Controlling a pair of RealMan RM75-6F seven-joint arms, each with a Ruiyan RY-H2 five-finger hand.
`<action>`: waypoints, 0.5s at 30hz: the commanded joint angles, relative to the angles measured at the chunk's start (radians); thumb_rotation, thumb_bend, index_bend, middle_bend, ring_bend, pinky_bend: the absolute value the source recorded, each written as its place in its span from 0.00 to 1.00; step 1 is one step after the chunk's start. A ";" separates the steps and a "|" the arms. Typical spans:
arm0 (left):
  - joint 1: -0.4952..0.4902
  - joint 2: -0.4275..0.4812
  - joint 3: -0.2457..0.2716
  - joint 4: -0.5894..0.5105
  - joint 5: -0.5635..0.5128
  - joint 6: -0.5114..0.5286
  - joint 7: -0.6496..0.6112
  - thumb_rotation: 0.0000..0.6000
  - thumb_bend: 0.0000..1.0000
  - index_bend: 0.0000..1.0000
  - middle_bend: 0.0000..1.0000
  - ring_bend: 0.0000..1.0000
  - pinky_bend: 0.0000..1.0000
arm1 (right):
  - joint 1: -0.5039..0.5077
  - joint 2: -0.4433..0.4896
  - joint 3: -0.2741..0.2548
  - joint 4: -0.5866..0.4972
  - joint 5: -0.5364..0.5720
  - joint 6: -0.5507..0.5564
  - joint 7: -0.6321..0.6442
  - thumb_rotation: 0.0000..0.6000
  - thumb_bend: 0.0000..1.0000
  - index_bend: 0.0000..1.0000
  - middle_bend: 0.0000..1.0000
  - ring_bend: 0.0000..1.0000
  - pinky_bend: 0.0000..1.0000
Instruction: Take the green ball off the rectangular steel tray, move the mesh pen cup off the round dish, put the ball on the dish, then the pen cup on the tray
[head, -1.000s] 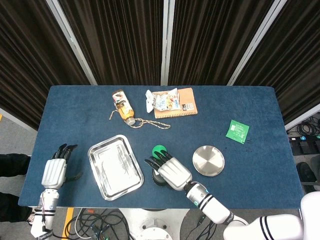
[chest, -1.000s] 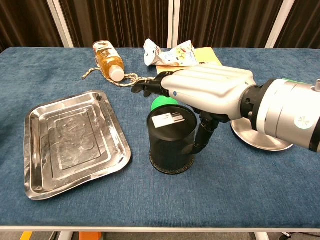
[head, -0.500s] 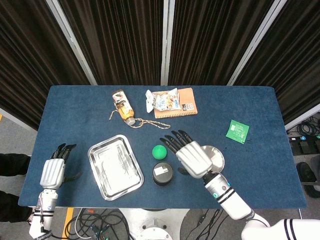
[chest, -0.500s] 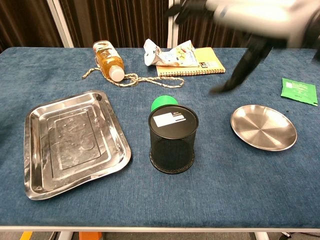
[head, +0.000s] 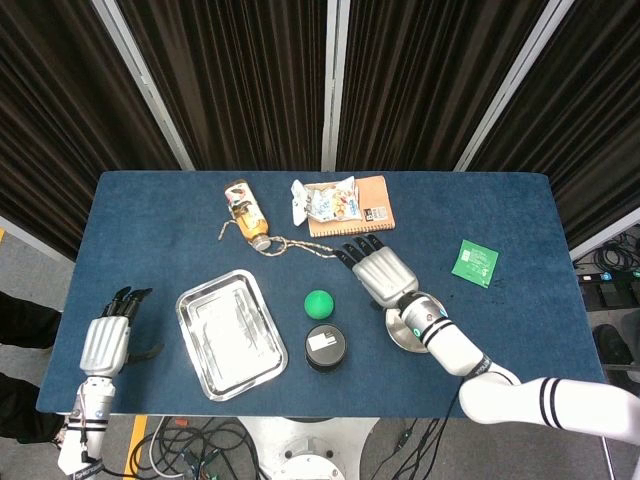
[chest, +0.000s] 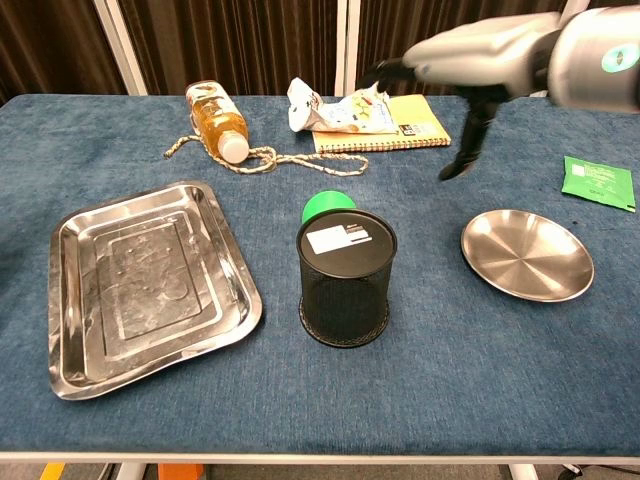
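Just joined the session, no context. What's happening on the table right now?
Nothing is held. The right hand hovers open above the table near the round dish, which is empty, as is the steel tray. The green ball and the mesh pen cup both sit on the cloth between them, ball just behind the cup. The left hand rests idle at the table's left edge.

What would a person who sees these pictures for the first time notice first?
Probably the right robot hand, open and raised above the table between the yellow notebook and the round dish. Next, the black mesh pen cup standing at the middle of the blue table, with the green ball just behind it. The rectangular steel tray lies bare on the left.
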 joint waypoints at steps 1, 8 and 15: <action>0.000 -0.001 -0.001 0.003 -0.001 -0.001 -0.003 1.00 0.08 0.15 0.16 0.08 0.23 | 0.054 -0.041 -0.021 0.068 0.014 -0.068 0.000 1.00 0.07 0.00 0.07 0.00 0.07; 0.001 -0.005 -0.001 0.014 -0.001 -0.002 -0.009 1.00 0.08 0.15 0.16 0.08 0.23 | 0.133 -0.107 -0.044 0.159 -0.002 -0.155 0.028 1.00 0.07 0.00 0.04 0.00 0.07; 0.002 -0.009 0.003 0.024 0.000 -0.007 -0.015 1.00 0.08 0.15 0.16 0.08 0.23 | 0.180 -0.154 -0.065 0.215 -0.021 -0.188 0.063 1.00 0.08 0.00 0.03 0.00 0.07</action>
